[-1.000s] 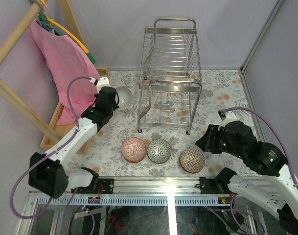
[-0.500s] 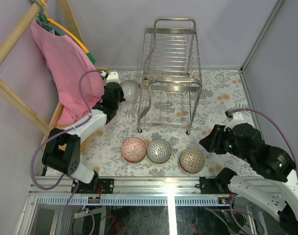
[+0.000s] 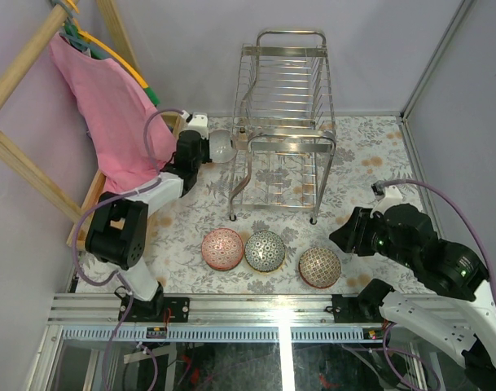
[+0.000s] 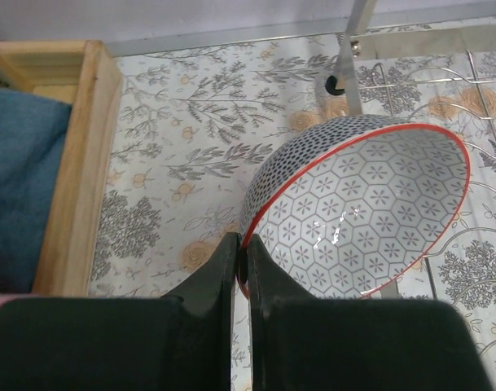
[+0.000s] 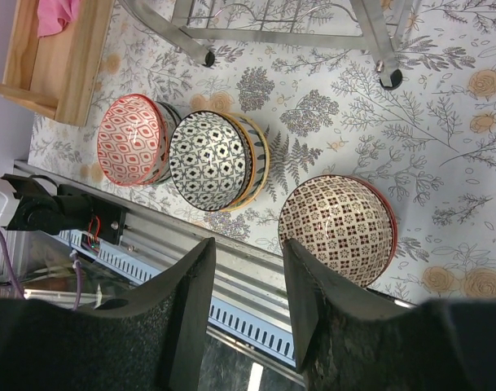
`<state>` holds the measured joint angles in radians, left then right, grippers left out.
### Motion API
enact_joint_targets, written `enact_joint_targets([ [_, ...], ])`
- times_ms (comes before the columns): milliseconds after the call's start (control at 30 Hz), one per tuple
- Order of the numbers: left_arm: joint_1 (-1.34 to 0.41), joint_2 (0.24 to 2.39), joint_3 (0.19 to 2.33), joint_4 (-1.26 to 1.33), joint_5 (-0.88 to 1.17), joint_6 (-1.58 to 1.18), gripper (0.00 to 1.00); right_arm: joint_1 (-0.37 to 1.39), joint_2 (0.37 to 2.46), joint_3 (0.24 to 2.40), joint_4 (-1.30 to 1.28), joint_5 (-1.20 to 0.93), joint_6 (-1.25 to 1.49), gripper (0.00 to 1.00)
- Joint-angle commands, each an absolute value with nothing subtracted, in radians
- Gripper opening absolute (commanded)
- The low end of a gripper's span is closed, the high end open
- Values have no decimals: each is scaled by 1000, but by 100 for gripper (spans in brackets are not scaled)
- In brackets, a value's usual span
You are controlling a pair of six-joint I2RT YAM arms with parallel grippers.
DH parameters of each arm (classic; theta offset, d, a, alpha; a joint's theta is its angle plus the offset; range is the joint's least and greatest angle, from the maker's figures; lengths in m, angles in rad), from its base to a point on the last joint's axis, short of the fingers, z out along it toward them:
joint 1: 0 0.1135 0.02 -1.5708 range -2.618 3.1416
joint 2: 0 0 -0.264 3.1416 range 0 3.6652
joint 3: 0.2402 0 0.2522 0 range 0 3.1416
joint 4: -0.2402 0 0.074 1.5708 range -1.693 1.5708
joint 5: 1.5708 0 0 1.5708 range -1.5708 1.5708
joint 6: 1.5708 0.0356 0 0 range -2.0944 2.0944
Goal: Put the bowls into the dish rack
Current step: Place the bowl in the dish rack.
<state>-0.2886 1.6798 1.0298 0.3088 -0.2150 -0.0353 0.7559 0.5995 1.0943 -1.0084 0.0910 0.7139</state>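
Top external view: the worktop (image 3: pixel 370 155) carries the dish rack (image 3: pixel 284 106) at its far middle, and I can see no bowl in it yet. The wooden tray (image 3: pixel 89 204) lies along the left edge.

What has changed in the last second is the dotted bowl (image 3: pixel 221 145). It has travelled from near the tray, far and to the right, and now hangs tipped on its side just beside the rack's left end. I cannot tell whether it touches the wire. I judge this bowl is about to be slotted in, the first of four.

The red-and-white bowl (image 3: pixel 222 248), black-and-white bowl (image 3: pixel 264 250) and brown checked bowl (image 3: pixel 319 266) have not shifted from their near row.

My left tool (image 4: pixel 241 261) is pinched tight on the dotted bowl's red rim, one finger inside and one outside. My right tool (image 5: pixel 248 248) has barely moved and hovers over the near row, fingers apart, gripping nothing.
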Motion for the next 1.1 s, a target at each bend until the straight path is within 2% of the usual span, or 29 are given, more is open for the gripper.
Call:
enact_joint_targets([
  [0,-285,1710,1107,496,-144,37,0,763,630,1085,-958,56,686,46],
  [233,-287,1795,1232,513,-95,72,0,763,664,1126,-978,70,670,46],
  [400,-326,1838,1252,616,-76,86,0,764,656,1103,-964,70,682,46],
  [733,-449,2011,1349,731,-123,300,0,764,688,1060,-915,59,626,47],
  [1067,-459,2128,1433,806,-153,431,0,763,678,1030,-897,61,620,48],
])
